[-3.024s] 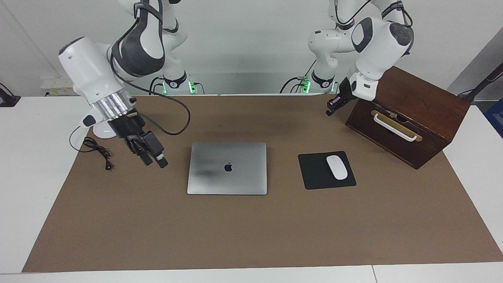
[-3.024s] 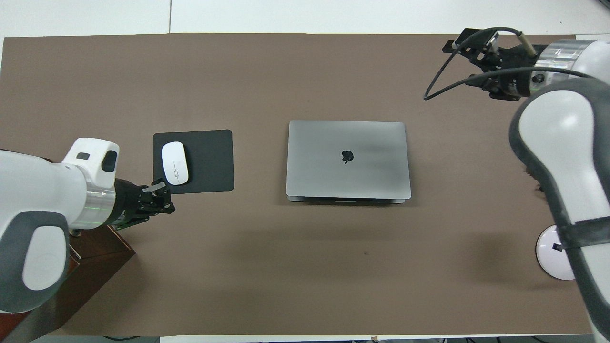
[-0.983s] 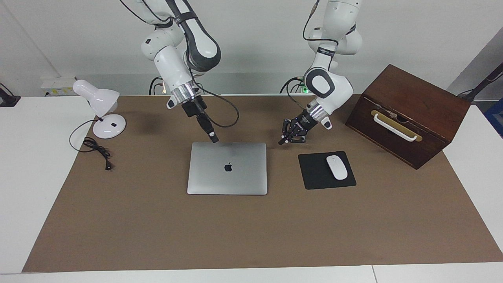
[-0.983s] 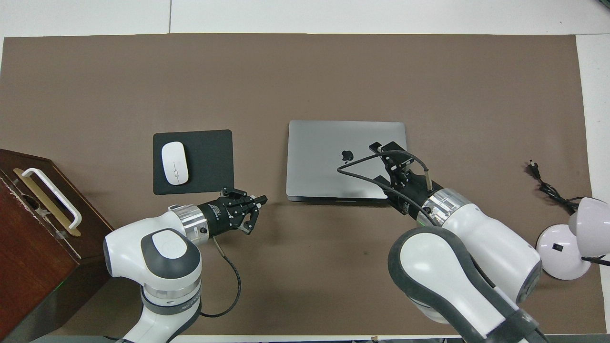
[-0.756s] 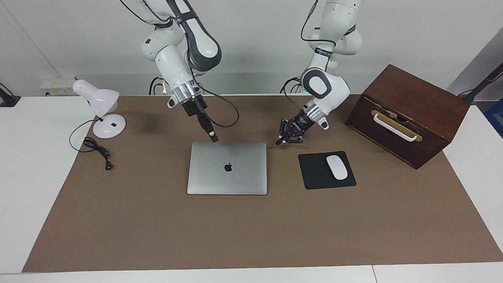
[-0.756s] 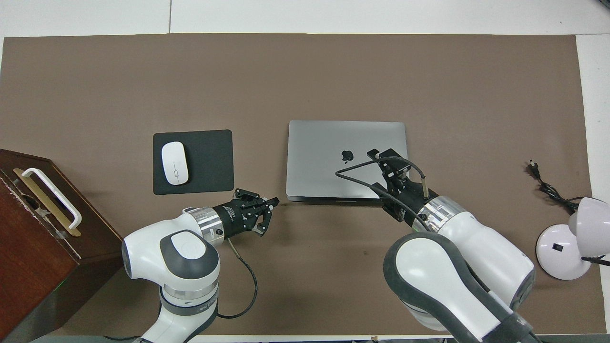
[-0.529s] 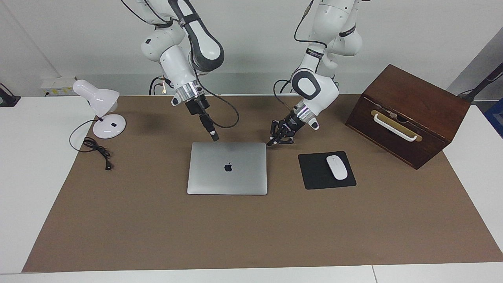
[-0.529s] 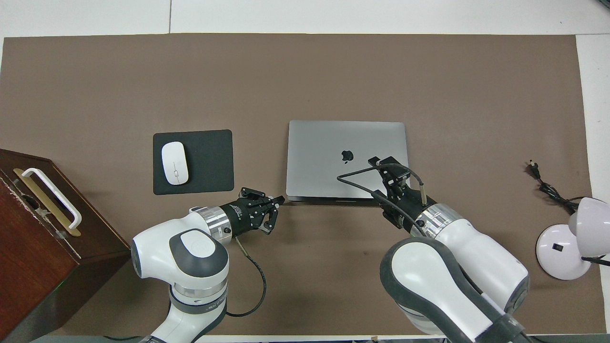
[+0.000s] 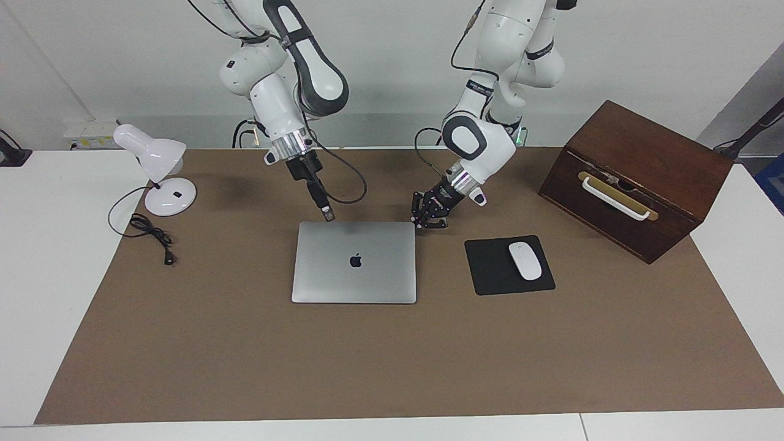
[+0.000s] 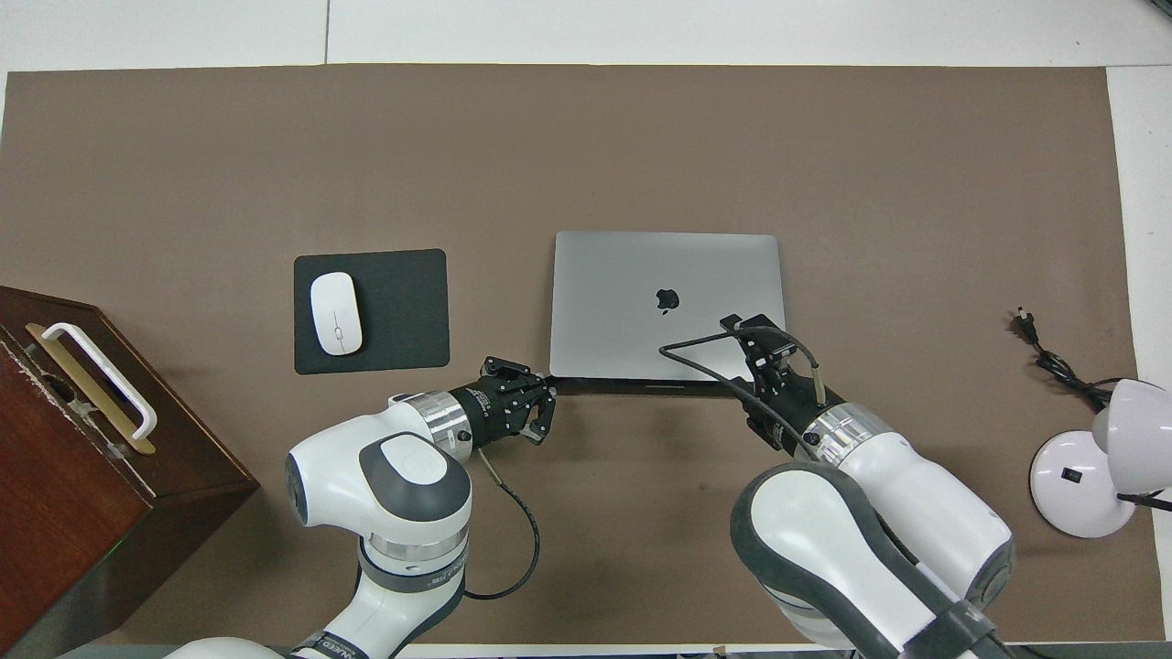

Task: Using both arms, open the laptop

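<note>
The laptop is laid flat and closed near the middle of the table, lid up, with its apple logo showing. Its opening edge is turned toward the robots' edge of the table.

The left arm is bent down from its base, with the forearm angled toward the laptop. The left gripper is placed low at the laptop's corner that lies nearest the robots, on the side toward the left arm's end of the table. In the overhead view the left gripper is seen just beside that corner. Its fingers are seen slightly spread, with nothing between them. Contact with the laptop cannot be confirmed.

The right arm is folded at the elbow, and its wrist is pointed steeply down. The right gripper is positioned well above the laptop's edge nearest the robots, toward the right arm's end of the table. In the overhead view the right gripper is seen over the lid's corner region. Whether its fingers are spread or pressed together cannot be told.

A black mouse pad with a white mouse on it is laid beside the laptop, toward the left arm's end. A wooden box is set at that end, and a white lamp at the right arm's end.
</note>
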